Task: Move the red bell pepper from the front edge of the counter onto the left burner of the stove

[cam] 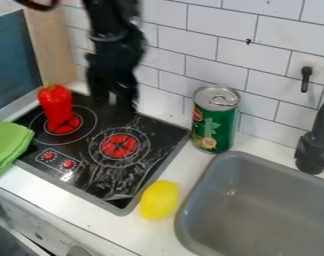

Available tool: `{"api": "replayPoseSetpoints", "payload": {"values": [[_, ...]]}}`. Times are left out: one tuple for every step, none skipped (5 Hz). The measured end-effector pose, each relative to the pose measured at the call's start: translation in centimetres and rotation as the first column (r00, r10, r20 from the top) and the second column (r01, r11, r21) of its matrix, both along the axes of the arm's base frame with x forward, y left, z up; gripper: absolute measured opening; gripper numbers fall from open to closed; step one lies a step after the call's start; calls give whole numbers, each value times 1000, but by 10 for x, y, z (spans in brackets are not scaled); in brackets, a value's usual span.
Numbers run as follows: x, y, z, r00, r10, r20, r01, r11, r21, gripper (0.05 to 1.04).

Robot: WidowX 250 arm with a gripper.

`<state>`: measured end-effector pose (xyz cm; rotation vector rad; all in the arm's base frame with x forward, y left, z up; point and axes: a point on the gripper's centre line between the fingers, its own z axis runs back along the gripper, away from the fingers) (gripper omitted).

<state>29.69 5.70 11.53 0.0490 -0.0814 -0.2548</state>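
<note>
The black gripper (112,100) hangs over the back of the black stove (91,180), near the tiled wall, with its two fingers apart and nothing visible between them. To its left, a red bell pepper (56,104) stands upright on the back-left burner. A green can (215,120) with a silver top is upright on the counter right of the stove. On the counter by the stove's front-right corner lies a yellow lemon (159,200).
A grey sink (275,210) takes up the lower right, with a black faucet (315,145) behind its right side. A green cloth (8,145) lies at the left edge, partly over the stove's border. White wall tiles (211,60) rise behind the counter.
</note>
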Motion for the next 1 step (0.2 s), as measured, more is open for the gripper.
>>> {"api": "replayPoseSetpoints", "payload": {"values": [[-10, -39, -11, 999, -21, -36, 19, 998, -53, 1001]]}}
